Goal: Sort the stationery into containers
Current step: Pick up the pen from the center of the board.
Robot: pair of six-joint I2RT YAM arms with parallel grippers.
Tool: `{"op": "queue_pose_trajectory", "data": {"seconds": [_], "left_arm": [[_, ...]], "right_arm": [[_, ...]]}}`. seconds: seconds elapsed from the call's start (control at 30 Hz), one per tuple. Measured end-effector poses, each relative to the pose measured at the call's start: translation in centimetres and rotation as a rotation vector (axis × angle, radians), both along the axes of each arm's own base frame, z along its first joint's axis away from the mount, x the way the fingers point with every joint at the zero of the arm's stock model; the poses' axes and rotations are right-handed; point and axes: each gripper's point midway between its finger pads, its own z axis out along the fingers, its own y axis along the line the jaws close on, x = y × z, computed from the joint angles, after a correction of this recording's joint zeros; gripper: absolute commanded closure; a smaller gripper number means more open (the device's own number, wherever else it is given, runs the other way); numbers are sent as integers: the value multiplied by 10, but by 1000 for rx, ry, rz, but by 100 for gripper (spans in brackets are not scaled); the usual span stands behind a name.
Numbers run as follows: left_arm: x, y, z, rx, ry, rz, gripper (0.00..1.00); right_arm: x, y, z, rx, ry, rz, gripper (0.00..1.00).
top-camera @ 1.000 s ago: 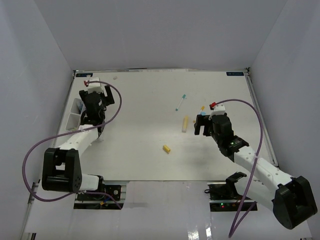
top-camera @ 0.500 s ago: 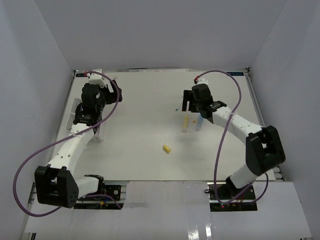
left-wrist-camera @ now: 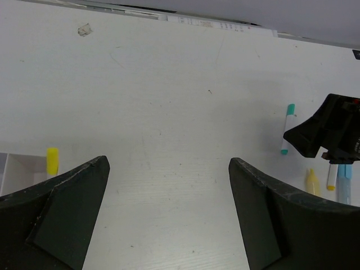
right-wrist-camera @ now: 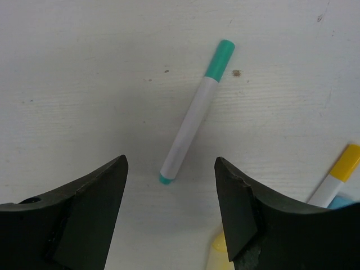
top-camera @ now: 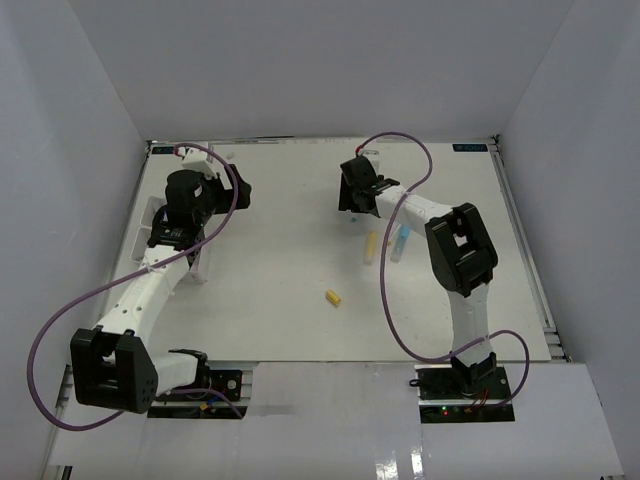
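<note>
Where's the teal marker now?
In the right wrist view, the teal marker lies on the table between the open fingers of the right gripper, beside a yellow-capped pen.

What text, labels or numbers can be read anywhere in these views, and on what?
Nothing is legible.
White label strip on the table's far edge: dark print, too small to read.
Blue sticker at the far right corner: blurred.
Blue sticker at the far left corner: blurred.
Teal-capped white marker: no print visible.
</note>
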Motion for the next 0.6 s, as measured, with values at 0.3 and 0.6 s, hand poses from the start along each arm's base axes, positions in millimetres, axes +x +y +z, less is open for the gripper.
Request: {"op": "queue_pose_trajectory", "data": {"seconds": [0.3,0.6], "left_arm": [[-2,-6,0,-27,6,-26,2],[-7,-21,2,-92,21,-86,2]], "right_arm": [[14,-5,-34,-70,43,-69,46],[8,-8,-41,-58,34,-83,80]]}}
